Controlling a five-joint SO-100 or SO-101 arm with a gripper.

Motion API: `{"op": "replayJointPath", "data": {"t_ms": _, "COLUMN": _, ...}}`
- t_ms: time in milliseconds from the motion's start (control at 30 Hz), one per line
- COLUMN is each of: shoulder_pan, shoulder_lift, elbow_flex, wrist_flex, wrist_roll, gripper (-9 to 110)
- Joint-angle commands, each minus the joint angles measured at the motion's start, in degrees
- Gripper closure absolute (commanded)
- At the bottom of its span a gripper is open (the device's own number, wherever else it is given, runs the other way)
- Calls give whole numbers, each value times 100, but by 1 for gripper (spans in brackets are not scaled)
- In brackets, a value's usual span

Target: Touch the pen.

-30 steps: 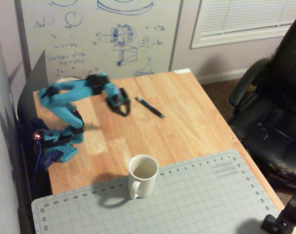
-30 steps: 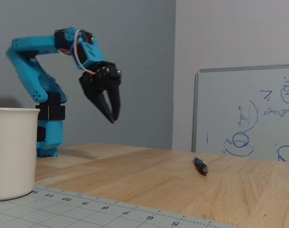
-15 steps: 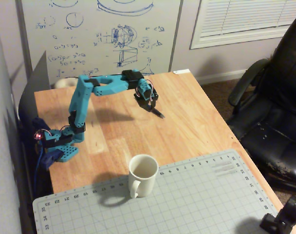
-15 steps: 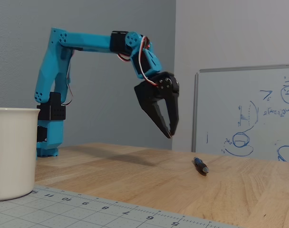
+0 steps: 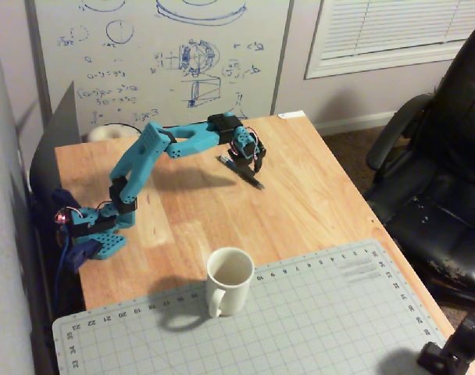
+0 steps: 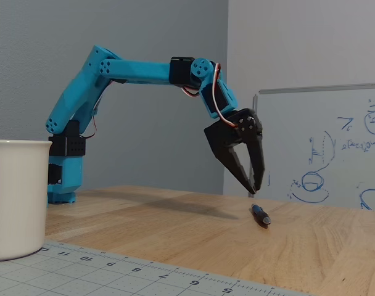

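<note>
The pen (image 5: 241, 173) is thin and dark with a bluish barrel. It lies flat on the wooden table (image 5: 300, 187), pointing diagonally. In a fixed view it shows end-on (image 6: 259, 215). My blue arm reaches across the table. Its black gripper (image 5: 258, 166) points down and hovers just above the pen. In the low fixed view the gripper (image 6: 256, 187) has its fingertips together and holds nothing. A small gap separates the tips from the pen.
A white mug (image 5: 229, 280) stands at the edge of a grey cutting mat (image 5: 300, 320); it also shows in the low view (image 6: 15, 197). A black office chair (image 5: 441, 180) stands to the right of the table. A whiteboard (image 5: 167, 55) is behind it.
</note>
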Motion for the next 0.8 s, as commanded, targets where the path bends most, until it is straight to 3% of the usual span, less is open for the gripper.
{"op": "replayJointPath", "data": {"t_ms": 0, "shoulder_pan": -53, "shoulder_lift": 18, "elbow_flex": -791, "wrist_flex": -114, "wrist_roll": 44, "gripper": 101}}
{"op": "replayJointPath", "data": {"t_ms": 767, "shoulder_pan": -70, "shoulder_lift": -773, "elbow_flex": -1239, "wrist_flex": -123, "wrist_roll": -35, "gripper": 101}}
